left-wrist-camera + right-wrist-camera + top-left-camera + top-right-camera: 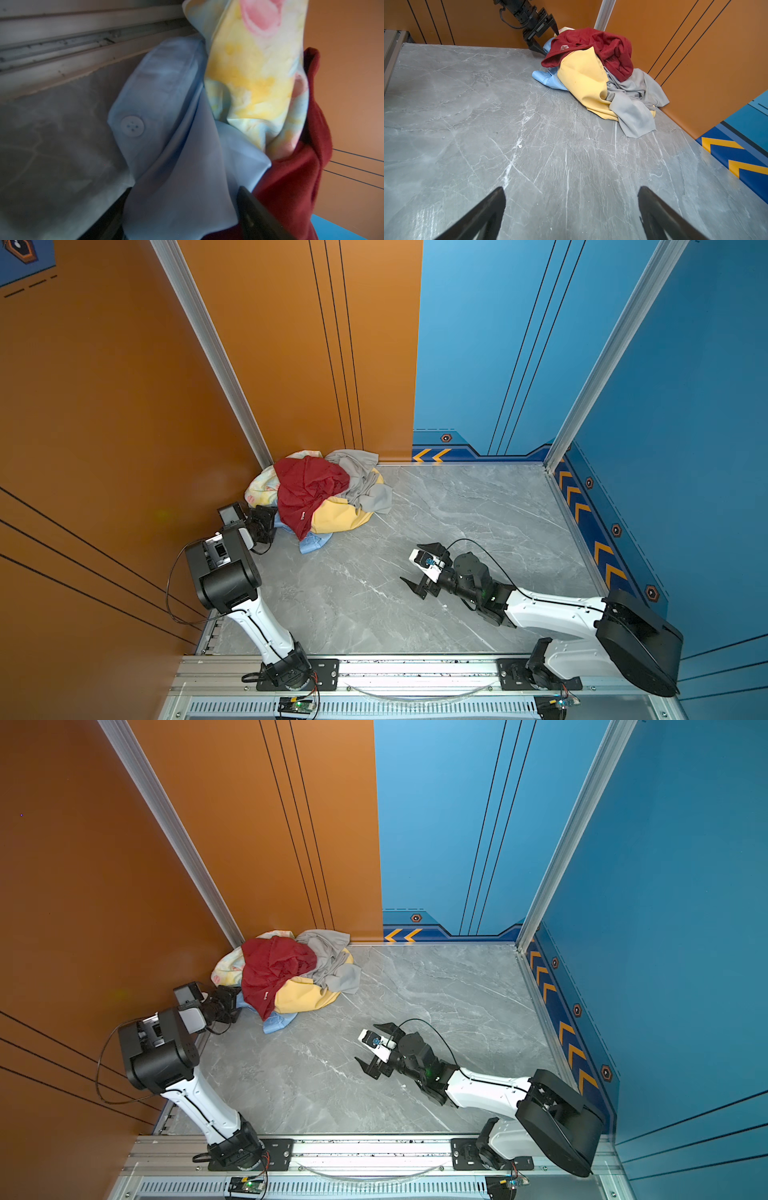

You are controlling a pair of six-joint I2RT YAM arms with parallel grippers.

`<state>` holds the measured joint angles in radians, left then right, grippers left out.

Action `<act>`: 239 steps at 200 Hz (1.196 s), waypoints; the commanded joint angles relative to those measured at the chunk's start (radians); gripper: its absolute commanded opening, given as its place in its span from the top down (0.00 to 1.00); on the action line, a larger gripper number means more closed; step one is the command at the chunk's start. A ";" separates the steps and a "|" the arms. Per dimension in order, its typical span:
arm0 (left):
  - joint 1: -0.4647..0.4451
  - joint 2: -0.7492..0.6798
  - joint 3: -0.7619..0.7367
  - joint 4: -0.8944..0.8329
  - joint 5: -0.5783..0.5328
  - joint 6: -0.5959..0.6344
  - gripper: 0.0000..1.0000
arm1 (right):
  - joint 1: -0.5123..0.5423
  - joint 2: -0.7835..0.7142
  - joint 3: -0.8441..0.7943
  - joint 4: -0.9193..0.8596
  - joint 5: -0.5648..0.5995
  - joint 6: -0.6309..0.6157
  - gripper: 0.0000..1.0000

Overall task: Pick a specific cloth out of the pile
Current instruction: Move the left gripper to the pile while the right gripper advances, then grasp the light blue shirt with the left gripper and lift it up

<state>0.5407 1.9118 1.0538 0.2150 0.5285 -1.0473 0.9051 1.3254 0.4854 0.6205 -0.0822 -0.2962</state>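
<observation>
- The pile sits centre-left in both top views, in the table's far left corner.
- The cloth (sky-blue, buttoned) pokes out beneath the red garment.
- The left gripper has its jaws either side of a blue fold; whether they pinch it is unclear.
- The right gripper gapes empty, well apart, lower centre.

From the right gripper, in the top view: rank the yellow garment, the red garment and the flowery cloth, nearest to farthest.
Measured from the right gripper, open over bare table:
1. Yellow garment, on the pile's near edge, facing the gripper.
2. Red garment, on top, mid-pile.
3. Flowery cloth, at the far side, by the orange wall.
</observation>
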 commanded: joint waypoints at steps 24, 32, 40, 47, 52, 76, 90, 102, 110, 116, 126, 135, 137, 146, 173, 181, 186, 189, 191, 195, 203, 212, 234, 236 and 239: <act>0.000 0.055 0.057 0.036 -0.025 0.017 0.46 | 0.001 0.017 0.024 0.025 0.017 -0.008 0.00; 0.002 0.059 0.058 0.058 -0.023 0.015 0.52 | 0.002 0.019 0.025 0.024 0.019 -0.008 0.00; 0.001 0.061 0.059 0.076 -0.024 0.013 0.58 | 0.000 0.022 0.026 0.020 0.026 -0.010 0.00; 0.001 0.060 0.062 0.091 -0.024 0.014 0.65 | -0.001 0.023 0.028 0.019 0.030 -0.013 0.00; -0.001 0.058 0.063 0.099 -0.024 0.016 0.70 | -0.003 0.023 0.027 0.017 0.030 -0.014 0.00; -0.014 0.027 0.065 0.126 -0.037 0.038 0.95 | -0.025 0.018 0.027 0.031 0.022 0.011 0.00; -0.021 0.000 0.062 0.133 -0.047 0.043 1.00 | -0.044 0.000 0.024 0.049 0.007 0.066 0.00; -0.027 -0.028 0.067 0.134 -0.055 0.045 1.00 | -0.056 -0.025 0.025 0.050 -0.004 0.112 0.00; -0.031 -0.049 0.072 0.134 -0.061 0.048 1.00 | -0.060 -0.040 0.030 0.041 -0.006 0.131 0.00; -0.037 -0.067 0.072 0.133 -0.068 0.049 1.00 | -0.060 -0.048 0.038 0.025 0.004 0.141 0.00; -0.044 -0.099 0.071 0.134 -0.085 0.044 1.00 | -0.061 -0.054 0.057 -0.009 0.013 0.158 0.00; -0.054 -0.127 0.072 0.133 -0.098 0.037 1.00 | -0.062 -0.058 0.072 -0.029 0.028 0.172 0.00; -0.057 -0.133 0.073 0.133 -0.101 0.037 1.00 | -0.061 -0.059 0.075 -0.032 0.030 0.176 0.00; -0.067 -0.158 0.080 0.133 -0.113 0.034 1.00 | -0.062 -0.065 0.084 -0.039 0.037 0.194 0.00; -0.100 -0.218 0.111 0.133 -0.150 0.027 1.00 | -0.065 -0.063 0.110 -0.053 0.048 0.227 0.00; -0.109 -0.233 0.123 0.132 -0.157 0.030 1.00 | -0.065 -0.058 0.122 -0.064 0.056 0.236 0.00; -0.114 -0.243 0.131 0.131 -0.163 0.030 1.00 | -0.066 -0.054 0.130 -0.072 0.060 0.242 0.00; -0.117 -0.248 0.137 0.128 -0.166 0.031 1.00 | -0.065 -0.053 0.136 -0.075 0.062 0.246 0.00; -0.118 -0.253 0.141 0.127 -0.169 0.032 1.00 | -0.065 -0.052 0.138 -0.077 0.062 0.248 0.00; -0.123 -0.258 0.151 0.121 -0.172 0.037 1.00 | -0.065 -0.051 0.142 -0.080 0.063 0.251 0.00; -0.130 -0.272 0.171 0.109 -0.178 0.047 1.00 | -0.065 -0.049 0.149 -0.083 0.069 0.261 0.00; -0.139 -0.287 0.192 0.094 -0.185 0.058 1.00 | -0.067 -0.045 0.157 -0.089 0.072 0.273 0.00; -0.156 -0.326 0.224 0.081 -0.200 0.078 1.00 | -0.066 -0.030 0.177 -0.106 0.066 0.282 0.00; -0.157 -0.332 0.226 0.080 -0.202 0.082 1.00 | -0.064 -0.029 0.178 -0.108 0.067 0.284 0.00; -0.160 -0.339 0.231 0.076 -0.204 0.085 1.00 | -0.063 -0.027 0.181 -0.109 0.067 0.285 0.00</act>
<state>0.3954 1.6596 1.2194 0.2646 0.3614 -1.0080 0.8433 1.2785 0.6243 0.5564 -0.0376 -0.0517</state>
